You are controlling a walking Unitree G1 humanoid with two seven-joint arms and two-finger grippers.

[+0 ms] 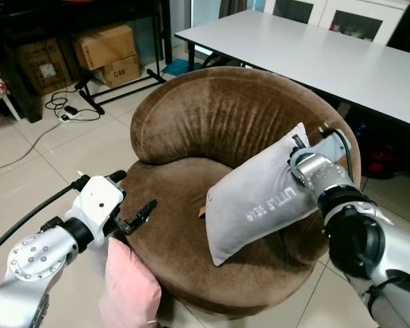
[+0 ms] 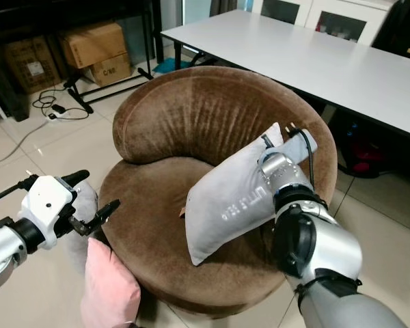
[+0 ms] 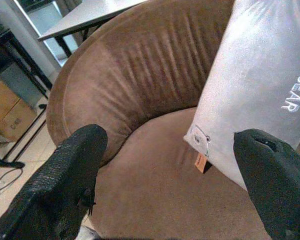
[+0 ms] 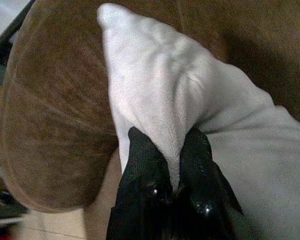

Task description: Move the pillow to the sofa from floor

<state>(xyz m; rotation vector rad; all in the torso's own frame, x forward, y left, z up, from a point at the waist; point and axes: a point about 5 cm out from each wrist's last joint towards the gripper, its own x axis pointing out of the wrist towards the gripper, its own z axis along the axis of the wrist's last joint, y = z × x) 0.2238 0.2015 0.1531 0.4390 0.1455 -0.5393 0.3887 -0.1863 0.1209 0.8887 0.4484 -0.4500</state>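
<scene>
— Any lettering you can read?
— White letters on the grey pillow (image 3: 270, 65), at about 3 o'clock, end in "SEAR". A cardboard box (image 2: 109, 68) at 11 o'clock has a small mark, too blurred to read.

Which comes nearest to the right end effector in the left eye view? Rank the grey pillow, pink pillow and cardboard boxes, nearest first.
1. grey pillow: pinched by the right end effector, on the sofa.
2. pink pillow: low on the floor, robot's left.
3. cardboard boxes: far back left.
</scene>
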